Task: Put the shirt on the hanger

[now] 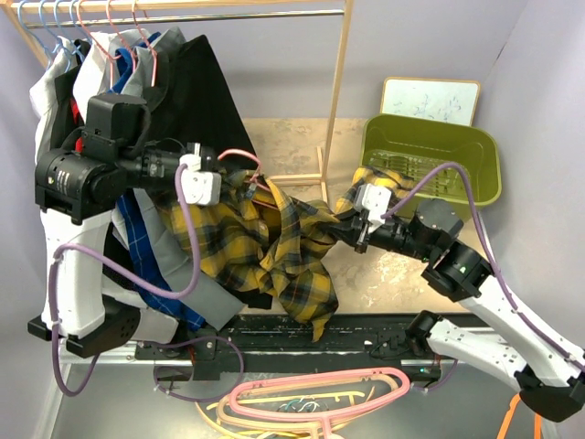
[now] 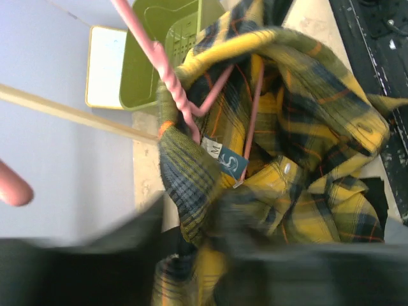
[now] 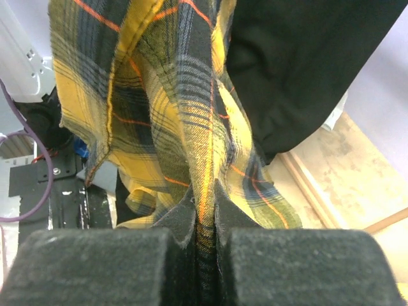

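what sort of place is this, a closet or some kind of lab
Most likely a robot lab cell staged as a laundry corner: a wooden clothes rack with hung garments, a green laundry basket, and plain walls close on all sides.

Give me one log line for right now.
right gripper: shut on shirt | left gripper: grip unclear | hanger: inside shirt collar

Top cam looks down from behind me, whole table point(image 1: 393, 279) in view. My wrist cams sit close up on the shirt point(image 1: 274, 240); all three share it.
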Action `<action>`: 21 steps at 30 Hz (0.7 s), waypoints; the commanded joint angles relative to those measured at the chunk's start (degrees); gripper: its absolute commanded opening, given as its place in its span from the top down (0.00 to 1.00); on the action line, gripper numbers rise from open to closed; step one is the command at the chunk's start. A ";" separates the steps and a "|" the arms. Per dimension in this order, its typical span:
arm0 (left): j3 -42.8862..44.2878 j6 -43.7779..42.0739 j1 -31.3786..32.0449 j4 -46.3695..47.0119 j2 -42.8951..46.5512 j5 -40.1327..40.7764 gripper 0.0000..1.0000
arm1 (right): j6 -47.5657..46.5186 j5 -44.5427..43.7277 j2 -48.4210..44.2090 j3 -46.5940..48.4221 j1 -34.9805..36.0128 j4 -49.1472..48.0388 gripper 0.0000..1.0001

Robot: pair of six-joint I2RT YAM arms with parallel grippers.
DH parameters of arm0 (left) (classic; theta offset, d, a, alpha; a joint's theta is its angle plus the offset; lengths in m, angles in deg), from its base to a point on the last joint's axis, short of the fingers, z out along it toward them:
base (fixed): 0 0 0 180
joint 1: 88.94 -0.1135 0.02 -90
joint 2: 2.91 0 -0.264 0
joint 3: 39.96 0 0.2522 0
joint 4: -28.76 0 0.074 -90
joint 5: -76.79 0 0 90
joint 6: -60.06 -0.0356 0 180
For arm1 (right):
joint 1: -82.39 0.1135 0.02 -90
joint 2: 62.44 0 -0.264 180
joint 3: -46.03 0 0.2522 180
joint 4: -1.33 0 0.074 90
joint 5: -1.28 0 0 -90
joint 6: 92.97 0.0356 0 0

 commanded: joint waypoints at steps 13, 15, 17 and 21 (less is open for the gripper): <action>0.31 12.61 -4.62 12.08 2.44 29.66 0.01 | 14.19 -28.46 -4.08 0.34 -0.16 -1.87 1.00; 1.23 15.33 -6.11 15.89 3.38 36.80 0.01 | 14.26 -30.18 -3.11 4.48 -0.07 0.50 1.00; 2.87 20.86 -8.28 21.51 4.12 45.44 0.01 | 14.90 -31.37 -2.44 6.72 -0.10 0.94 1.00; 5.76 27.09 -12.55 32.27 5.02 61.26 0.01 | 16.87 -38.08 -1.71 9.21 -0.10 -0.71 1.00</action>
